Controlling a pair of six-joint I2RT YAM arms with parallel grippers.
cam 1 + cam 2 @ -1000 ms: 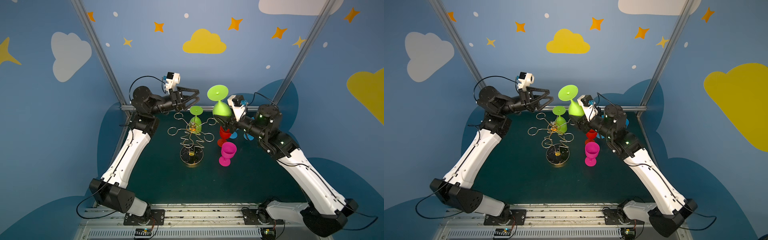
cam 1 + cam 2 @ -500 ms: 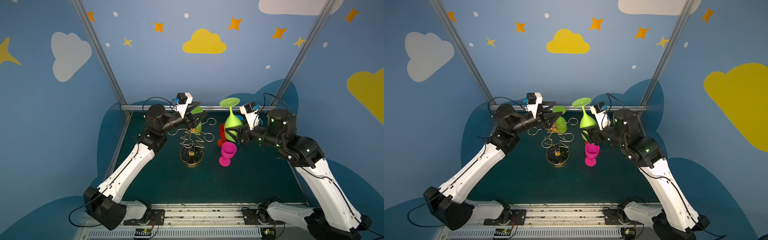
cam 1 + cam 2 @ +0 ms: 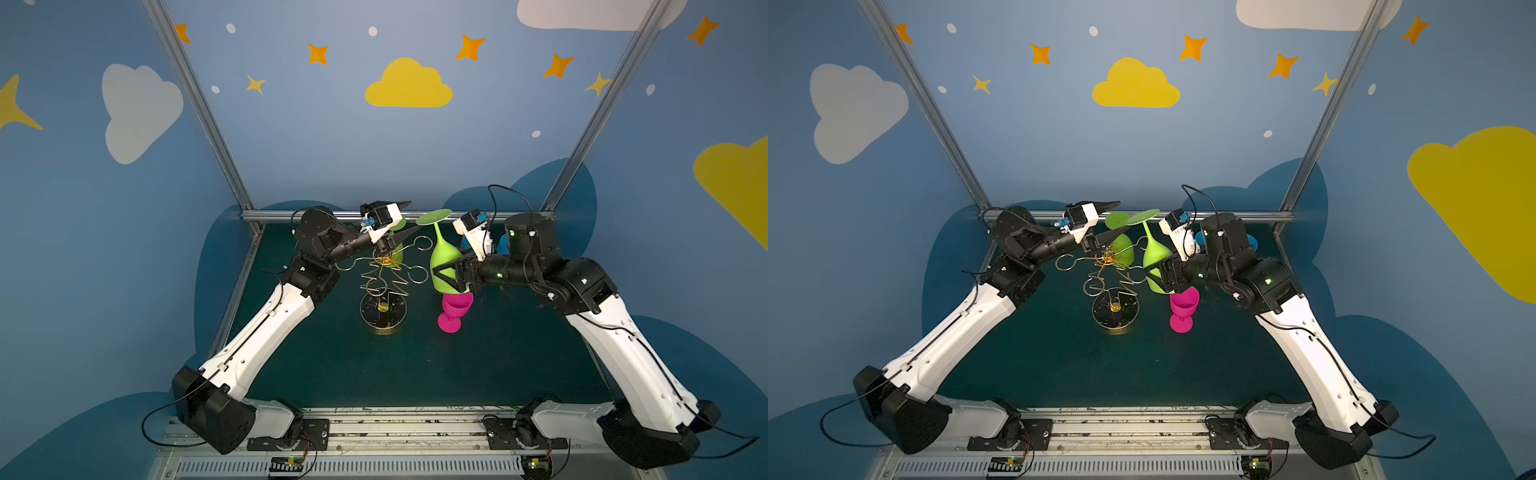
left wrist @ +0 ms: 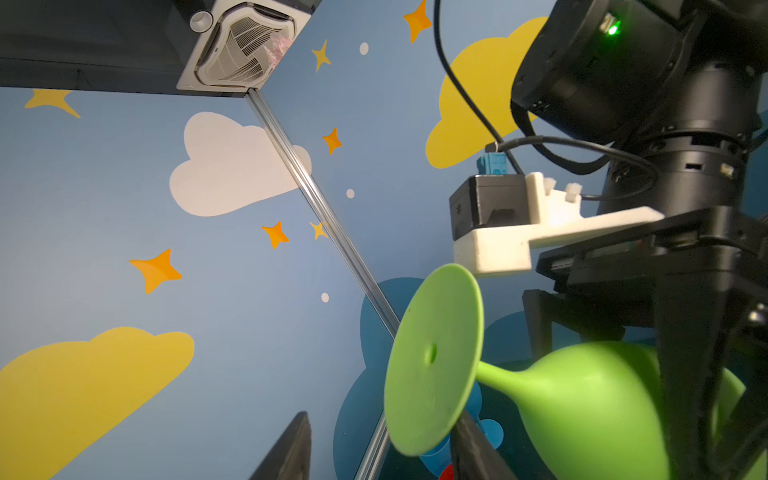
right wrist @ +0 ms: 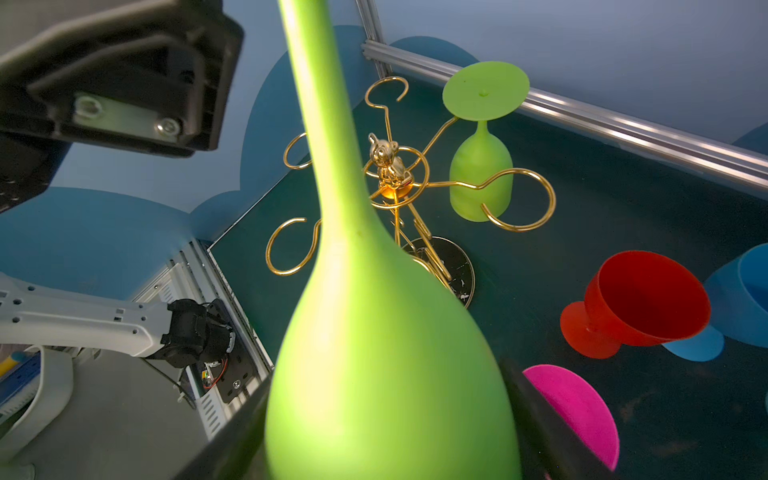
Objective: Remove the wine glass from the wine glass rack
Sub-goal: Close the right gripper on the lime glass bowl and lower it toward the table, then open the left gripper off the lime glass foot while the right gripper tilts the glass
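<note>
1. Blue walls painted with clouds and stars are enclosing a dark green tabletop; both arms are reaching in from the front rail toward the back middle.
2. Wine glass rack is standing upright mid-table on its round base; its gold loops are spreading from the central post, clearest in the right wrist view.
3. Right arm is rising from its front-right base, bending at the elbow, then running level toward the left; right gripper is pointing left with its wrist camera riding on top.
4. Its jaws are clamping the bowl of the green wine glass; the fingers are pressing on either side of the bowl.
5. That glass is hanging off the rack, inverted, foot up, slightly tilted, just right of the loops and apart from them; its rim is hovering over the pink glass; contact between the two I cannot tell.
6. Left arm is rising from the front-left base, folding at the elbow, wrist reaching right over the rack's top; left gripper is lying rolled, one finger above the other; jaws are standing apart, with wall showing between them in the left wrist view.
7. Second green glass is hanging inverted from a far rack loop, close by the left gripper's lower finger.
8. Red glass and blue glass are sitting side by side on the table, to the right of the rack.
</note>
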